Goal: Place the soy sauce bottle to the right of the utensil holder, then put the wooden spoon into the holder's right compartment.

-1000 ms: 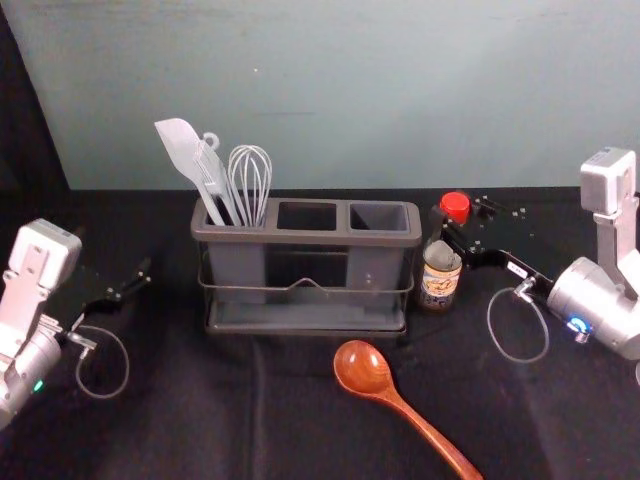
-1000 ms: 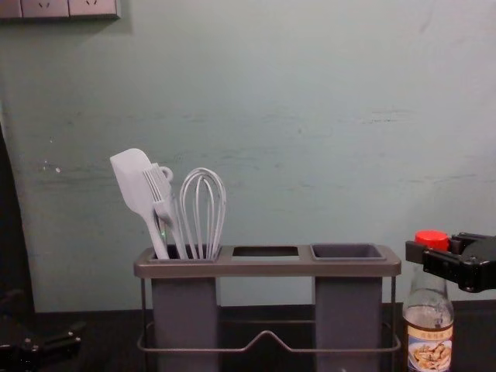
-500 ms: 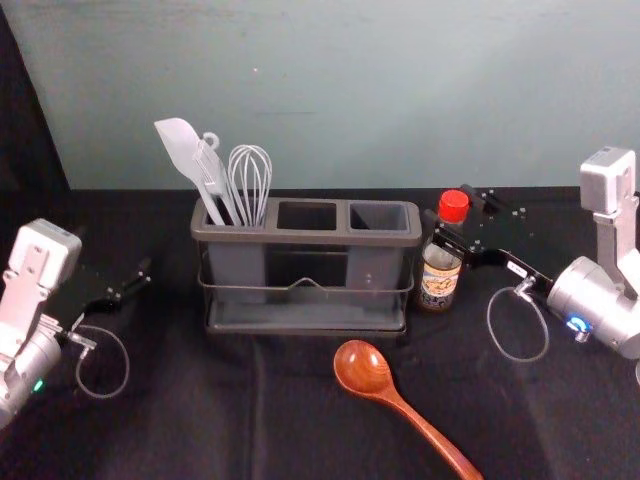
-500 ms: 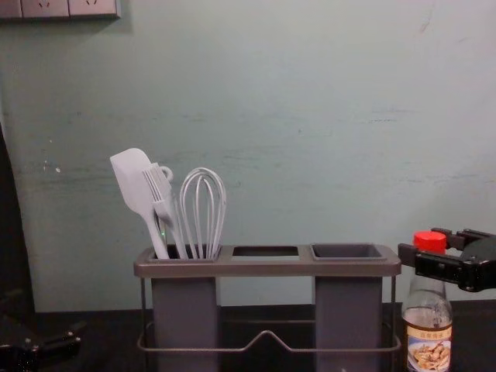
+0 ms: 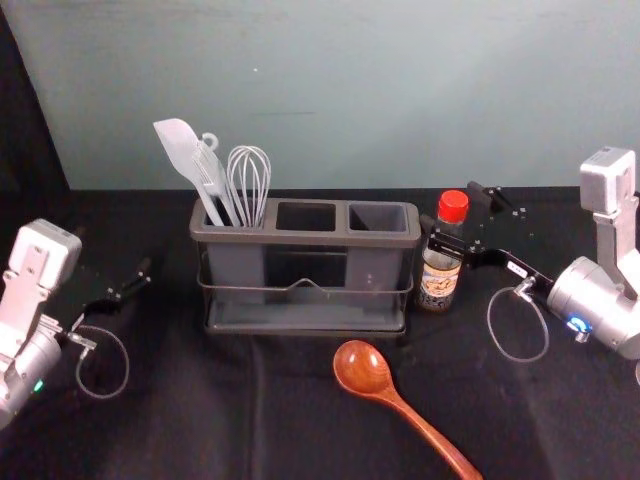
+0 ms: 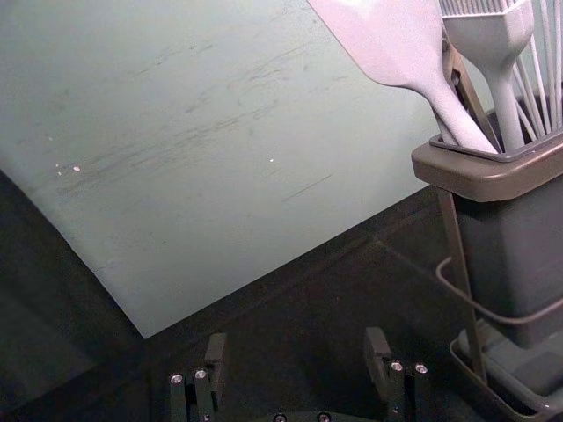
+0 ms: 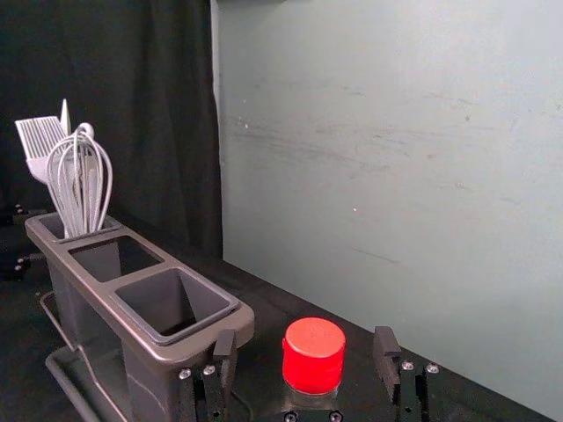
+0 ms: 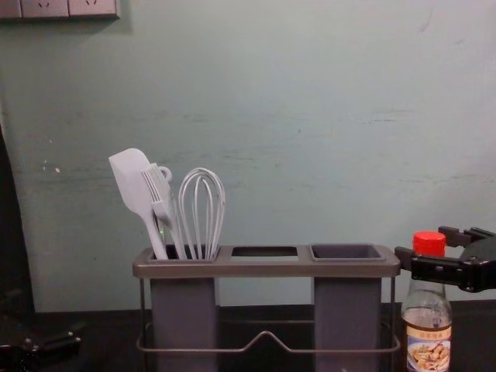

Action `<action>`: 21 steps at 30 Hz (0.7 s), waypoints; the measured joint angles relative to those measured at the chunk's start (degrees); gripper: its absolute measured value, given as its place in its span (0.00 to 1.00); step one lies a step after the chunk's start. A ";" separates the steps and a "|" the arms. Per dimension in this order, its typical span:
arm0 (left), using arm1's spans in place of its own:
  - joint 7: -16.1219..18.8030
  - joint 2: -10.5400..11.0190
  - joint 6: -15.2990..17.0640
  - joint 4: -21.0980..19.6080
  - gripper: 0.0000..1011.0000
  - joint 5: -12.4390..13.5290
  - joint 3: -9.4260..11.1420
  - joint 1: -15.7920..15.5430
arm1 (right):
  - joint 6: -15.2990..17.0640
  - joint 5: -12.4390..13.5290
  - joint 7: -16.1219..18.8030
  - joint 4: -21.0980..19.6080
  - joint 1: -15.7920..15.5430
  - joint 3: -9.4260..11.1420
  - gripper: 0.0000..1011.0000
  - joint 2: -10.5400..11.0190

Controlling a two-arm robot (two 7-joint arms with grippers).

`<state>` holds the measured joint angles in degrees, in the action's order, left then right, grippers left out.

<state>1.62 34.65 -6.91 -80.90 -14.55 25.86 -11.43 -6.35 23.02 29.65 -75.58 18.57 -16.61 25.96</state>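
Soy sauce bottle (image 5: 438, 282) upright on the black-covered tabletop (image 5: 180, 420), near its back edge and just right of the utensil holder (image 5: 250, 236), with only a slim gap between. Right gripper (image 5: 453, 207) reaches in from the right, fingers wide apart around the red cap (image 5: 453, 206); from the right wrist view I see room on both sides of it. One finger sits close to the holder's right end (touching or not, I couldn't swear to it). Left gripper (image 5: 128, 268) is parked left of the holder, its fingers spread too.

Wooden spoon (image 5: 364, 368) lies in front of the holder, bowl towards it, handle slanting towards the tabletop's front right corner. A broad stretch of cloth separates it from the left arm. White spatula (image 5: 180, 150), brush (image 5: 212, 168) and whisk (image 5: 250, 180) stand in the left compartment.

Harder to make out: the handle's end meets the head view's lower edge, the chest view cuts off the bottle's base, and both grippers' black parts melt into the cloth.
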 joint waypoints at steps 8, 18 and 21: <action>0.00 0.00 0.00 0.00 1.00 0.00 0.00 0.00 | -0.59 -1.63 -1.85 -1.72 -0.75 0.49 0.99 0.50; 0.00 0.00 0.00 0.00 1.00 0.00 0.00 0.00 | -1.72 -3.36 -4.61 -7.48 -3.71 3.93 0.99 1.87; 0.00 0.00 0.00 0.00 1.00 0.00 0.00 0.00 | -1.79 -2.66 -3.93 -9.20 -4.61 4.75 0.99 2.52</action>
<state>1.62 34.65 -6.91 -80.90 -14.55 25.86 -11.43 -8.14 20.37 25.73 -84.78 13.96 -11.87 28.48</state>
